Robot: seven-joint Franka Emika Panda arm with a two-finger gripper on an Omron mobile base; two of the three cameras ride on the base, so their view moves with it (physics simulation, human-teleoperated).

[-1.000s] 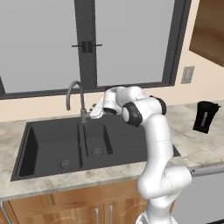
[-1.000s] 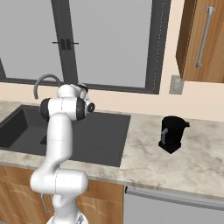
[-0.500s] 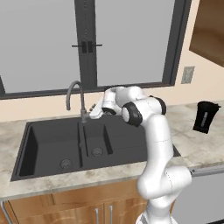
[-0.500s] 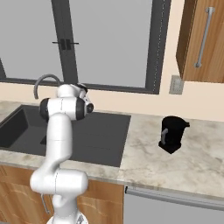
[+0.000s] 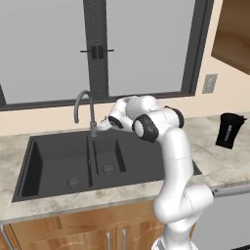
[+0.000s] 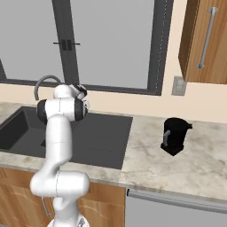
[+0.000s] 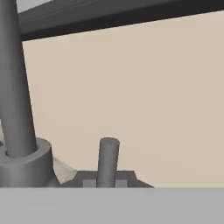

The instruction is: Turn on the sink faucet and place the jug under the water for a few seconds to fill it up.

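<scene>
- The window (image 5: 141, 46), with its dark frame, spans the wall behind the gripper; below it runs a beige wall strip.
- The bench (image 5: 210, 161) of mottled stone stretches to both sides of the gripper and carries the sink and the jug.
- The sink (image 5: 53, 161), wide and dark grey, lies below and in front of the gripper. Its large basin is on the robot's left of the gripper, the small basin is almost straight under it, and the flat drainboard is on the robot's right.
- A wooden cabinet (image 6: 206, 42) with a long metal handle hangs high on the wall, well off to the gripper's right.
- The sink faucet (image 5: 84, 108) stands just left of the gripper at the back rim of the sink. No stream falls from its arched spout. In the hand view its stem (image 7: 15, 87) rises thick at the left.
- The jug (image 5: 228, 130) stands upright on the bench, well apart from the gripper, far to its right. In the right base view the jug's handle (image 6: 167, 135) faces the camera.
- The gripper (image 5: 101, 126) is at the faucet's base, its jaws drawn together on the small side lever (image 7: 108, 159), which stands upright between the dark finger tips in the hand view.
- A wall outlet (image 5: 209, 83) sits on the beige wall, above the bench to the gripper's right.
</scene>
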